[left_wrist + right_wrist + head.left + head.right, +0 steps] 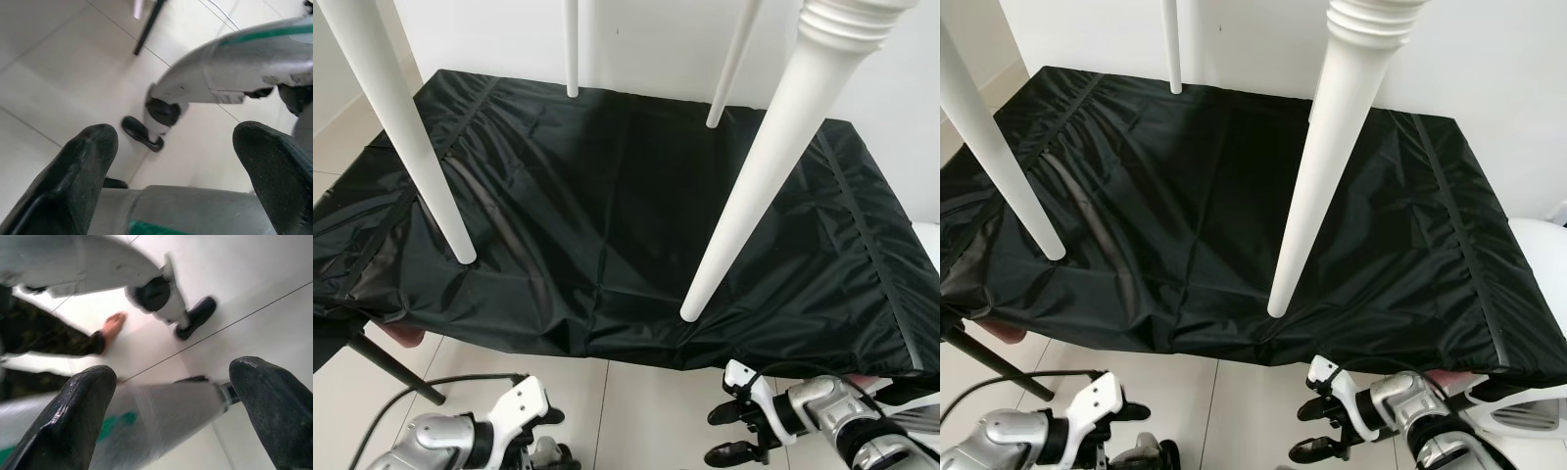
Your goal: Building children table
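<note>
1. Left eye view: a glossy, wrinkled black sheet with stitched seams drapes a counter, its front hem hanging over the pale tiled floor.
2. 4 white table legs reach down over the sheet from above. They are smooth, round and tapered, and the nearest one has turned rings at its thick upper end. The 2 nearer legs end with blunt tips at or just above the cloth; I cannot tell whether they touch it. The 2 thinner-looking ones end toward the sheet's back edge, by the white wall.
3. Below the sheet's front hem, left of its middle, the left pincer hangs low over the tiles; its wrist view shows the matte black fingers spread wide, holding nothing.
4. Below the hem toward the sheet's right corner, the right pincer hangs released too, rounded fingers apart and empty.
5. A slanted black metal rod stands under the sheet's left corner.
6. Right wrist view: a person's bare foot rests on the floor tiles.
</note>
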You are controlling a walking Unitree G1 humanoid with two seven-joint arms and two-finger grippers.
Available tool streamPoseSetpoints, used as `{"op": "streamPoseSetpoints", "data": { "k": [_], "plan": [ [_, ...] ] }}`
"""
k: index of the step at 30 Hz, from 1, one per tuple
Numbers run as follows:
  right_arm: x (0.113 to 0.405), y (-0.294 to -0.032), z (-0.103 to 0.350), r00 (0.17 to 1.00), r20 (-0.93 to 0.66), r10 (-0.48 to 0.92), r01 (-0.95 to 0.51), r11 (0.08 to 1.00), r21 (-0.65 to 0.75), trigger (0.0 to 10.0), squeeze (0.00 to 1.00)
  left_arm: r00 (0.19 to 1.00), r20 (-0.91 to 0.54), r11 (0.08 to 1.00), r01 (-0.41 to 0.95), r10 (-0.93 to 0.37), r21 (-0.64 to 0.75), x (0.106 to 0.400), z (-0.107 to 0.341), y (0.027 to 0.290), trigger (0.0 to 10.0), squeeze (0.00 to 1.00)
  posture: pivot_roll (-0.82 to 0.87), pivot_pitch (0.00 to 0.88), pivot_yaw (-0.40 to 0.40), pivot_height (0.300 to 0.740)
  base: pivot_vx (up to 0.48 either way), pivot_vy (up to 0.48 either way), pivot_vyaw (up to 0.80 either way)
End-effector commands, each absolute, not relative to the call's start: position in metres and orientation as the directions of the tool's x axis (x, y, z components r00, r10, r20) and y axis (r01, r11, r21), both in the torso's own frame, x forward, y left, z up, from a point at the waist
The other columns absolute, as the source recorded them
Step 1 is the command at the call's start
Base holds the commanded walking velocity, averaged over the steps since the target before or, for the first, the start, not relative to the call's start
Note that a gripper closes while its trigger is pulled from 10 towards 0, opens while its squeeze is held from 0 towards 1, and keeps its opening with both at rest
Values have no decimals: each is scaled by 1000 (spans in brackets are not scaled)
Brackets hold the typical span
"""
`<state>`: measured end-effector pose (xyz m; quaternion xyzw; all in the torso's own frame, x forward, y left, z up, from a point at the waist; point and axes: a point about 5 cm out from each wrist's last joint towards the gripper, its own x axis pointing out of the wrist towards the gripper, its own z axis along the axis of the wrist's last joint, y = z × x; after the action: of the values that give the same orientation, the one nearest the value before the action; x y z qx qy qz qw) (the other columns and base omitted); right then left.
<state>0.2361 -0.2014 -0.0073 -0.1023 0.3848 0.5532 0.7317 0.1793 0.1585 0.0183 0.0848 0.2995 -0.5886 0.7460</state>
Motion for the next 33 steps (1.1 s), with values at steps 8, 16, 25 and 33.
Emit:
{"op": "streamPoseSetpoints", "data": {
  "k": [8, 16, 25, 33],
  "plan": [
    [218, -207, -24, 279, -617, 736, -801, 533, 273, 10000, 0, 205, -562, 388, 893, -802, -228, 175, 8, 157, 10000, 0, 32, 123, -25, 740, 0, 0, 0],
    [205, -209, -37, 464, -584, 666, -673, 694, 255, 10000, 0, 338, -599, 544, 815, -726, -200, 175, -13, 160, 10000, 0, 21, 141, -8, 740, 0, 0, 0],
    [200, -226, -55, 651, -693, 311, -336, 936, 104, 10000, 0, 504, -749, 791, 611, -430, -43, 190, -54, 165, 10000, 0, 19, 150, -8, 740, 0, 0, 0],
    [186, -222, -71, 618, -769, 163, -212, 977, 37, 10000, 0, 493, -845, 831, 545, -206, 115, 198, -65, 205, 10000, 0, 9, 158, 1, 740, 0, 0, 0]
  ]
}}
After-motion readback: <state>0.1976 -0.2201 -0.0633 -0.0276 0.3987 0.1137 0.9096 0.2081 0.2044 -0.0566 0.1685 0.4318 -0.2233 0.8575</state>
